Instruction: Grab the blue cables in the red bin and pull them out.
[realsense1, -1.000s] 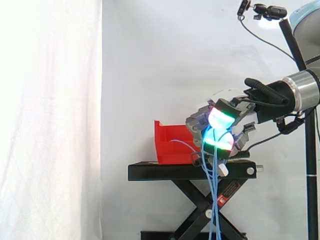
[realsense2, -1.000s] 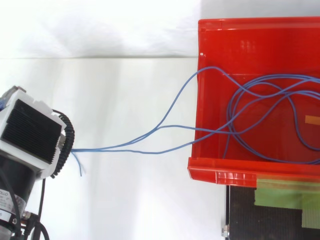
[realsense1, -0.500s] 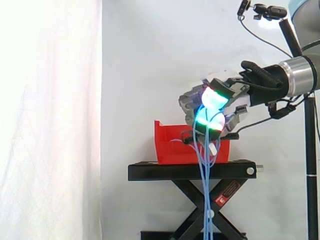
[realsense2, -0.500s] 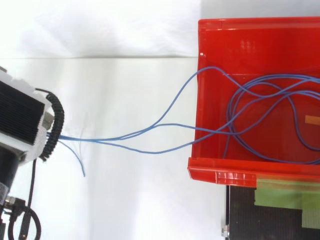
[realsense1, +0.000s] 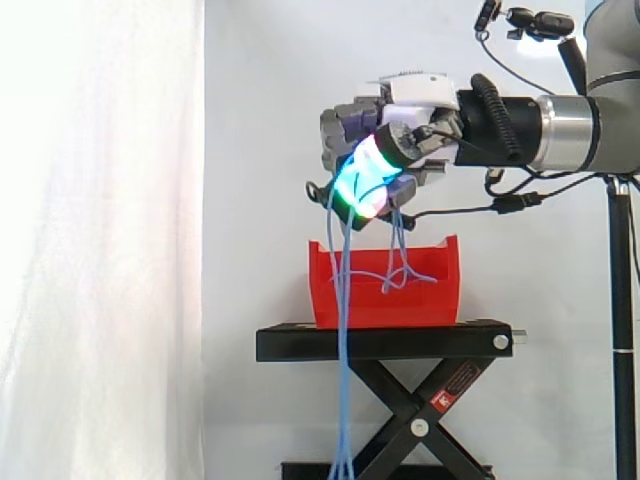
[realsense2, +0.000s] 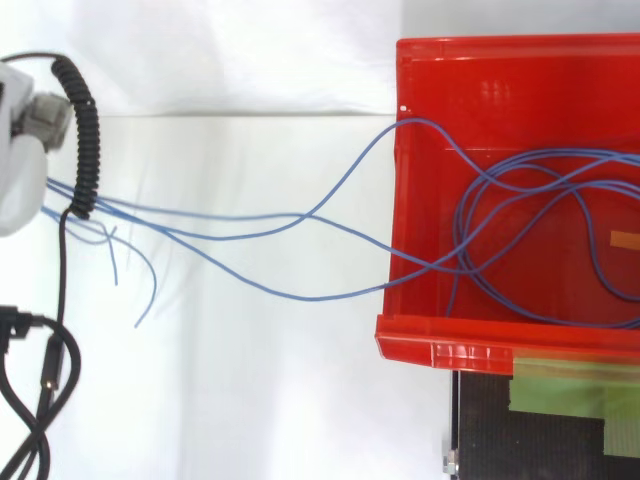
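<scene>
Several blue cables (realsense1: 342, 390) were clamped in the curled fingers of the robot hand (realsense1: 390, 135), held high above the left edge of the red bin (realsense1: 430, 300), probably to draw the strands over its rim. Many loops lay inside and loose ends hung down.

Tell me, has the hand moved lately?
Yes. In the side view the hand rose and went left, from beside the red bin to above it, holding the blue cables.
</scene>
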